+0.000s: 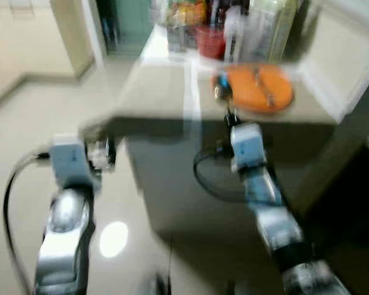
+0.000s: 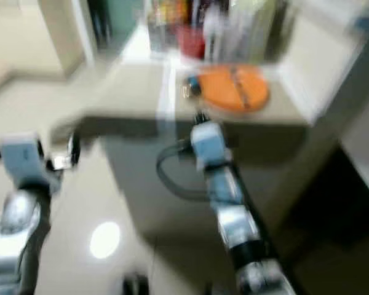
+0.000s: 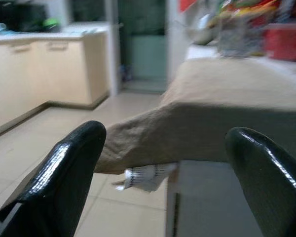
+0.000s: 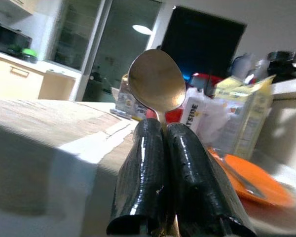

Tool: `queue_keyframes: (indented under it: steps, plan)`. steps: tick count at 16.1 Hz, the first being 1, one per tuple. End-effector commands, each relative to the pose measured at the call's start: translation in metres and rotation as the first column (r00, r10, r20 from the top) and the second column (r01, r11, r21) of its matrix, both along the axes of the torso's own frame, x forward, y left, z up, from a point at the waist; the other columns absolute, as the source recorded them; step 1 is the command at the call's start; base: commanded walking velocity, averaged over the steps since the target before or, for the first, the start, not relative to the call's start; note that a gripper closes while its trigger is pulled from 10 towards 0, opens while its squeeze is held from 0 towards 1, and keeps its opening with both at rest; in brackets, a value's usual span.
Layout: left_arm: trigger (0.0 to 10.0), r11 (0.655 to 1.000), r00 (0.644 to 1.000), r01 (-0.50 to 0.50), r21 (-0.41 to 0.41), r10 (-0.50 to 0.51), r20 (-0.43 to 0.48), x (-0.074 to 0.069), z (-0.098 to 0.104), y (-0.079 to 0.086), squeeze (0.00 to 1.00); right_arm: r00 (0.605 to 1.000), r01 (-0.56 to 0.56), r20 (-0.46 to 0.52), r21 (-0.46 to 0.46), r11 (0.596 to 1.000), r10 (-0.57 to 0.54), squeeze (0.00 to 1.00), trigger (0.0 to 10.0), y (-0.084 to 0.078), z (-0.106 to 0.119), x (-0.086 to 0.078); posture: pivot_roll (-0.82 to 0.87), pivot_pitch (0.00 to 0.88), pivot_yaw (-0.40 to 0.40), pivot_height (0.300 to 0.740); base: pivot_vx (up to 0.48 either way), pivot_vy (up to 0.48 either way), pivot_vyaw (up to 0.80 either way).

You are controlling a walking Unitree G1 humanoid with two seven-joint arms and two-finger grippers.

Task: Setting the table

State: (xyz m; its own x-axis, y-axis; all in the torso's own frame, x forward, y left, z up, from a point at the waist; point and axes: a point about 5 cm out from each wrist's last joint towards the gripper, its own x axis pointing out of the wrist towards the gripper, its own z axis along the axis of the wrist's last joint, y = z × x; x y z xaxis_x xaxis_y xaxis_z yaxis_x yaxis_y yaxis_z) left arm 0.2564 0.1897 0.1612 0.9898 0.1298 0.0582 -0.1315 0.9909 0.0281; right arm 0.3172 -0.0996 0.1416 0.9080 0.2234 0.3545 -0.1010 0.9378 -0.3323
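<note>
Carrying a spoon (image 4: 157, 81) toward the table (image 1: 154, 92), with the setting barely begun.

I have my right hand (image 4: 165, 133) pinched tight on the spoon's handle, bowl upright, just short of the table's near edge; my left hand (image 3: 163, 163) is spread wide with nothing in it, off the table's corner. Beyond, an orange plate (image 1: 258, 88) with some cutlery already sits on the table, groceries crowding the far end; the spoon isn't laid yet.
</note>
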Motion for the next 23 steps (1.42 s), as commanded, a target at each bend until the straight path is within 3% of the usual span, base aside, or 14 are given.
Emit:
queue_keyframes:
  steps: [1,4,23]
  plan:
    - [10.0,0.999,0.998,0.041,0.001,-0.041,0.038,0.004,0.009,-0.009,0.00,1.000,0.030,-0.001,-0.002,1.000,-0.030,0.09,0.0,-0.011,0.000,0.000,-0.05,0.000,0.038,0.740,0.000,0.000,0.00]
    - [10.0,0.998,0.997,0.067,0.002,-0.068,0.044,0.003,0.009,-0.013,0.00,1.000,0.031,-0.003,-0.002,1.000,-0.031,0.09,0.0,-0.011,0.000,0.001,-0.05,0.000,0.039,0.740,0.000,-0.086,0.00]
    - [10.0,0.997,0.997,0.078,-0.005,-0.078,-0.021,0.017,-0.002,-0.031,0.00,0.999,-0.008,-0.043,-0.018,1.000,0.007,0.11,0.0,-0.008,-0.002,0.005,-0.10,0.000,0.057,0.740,0.000,-0.471,0.00]
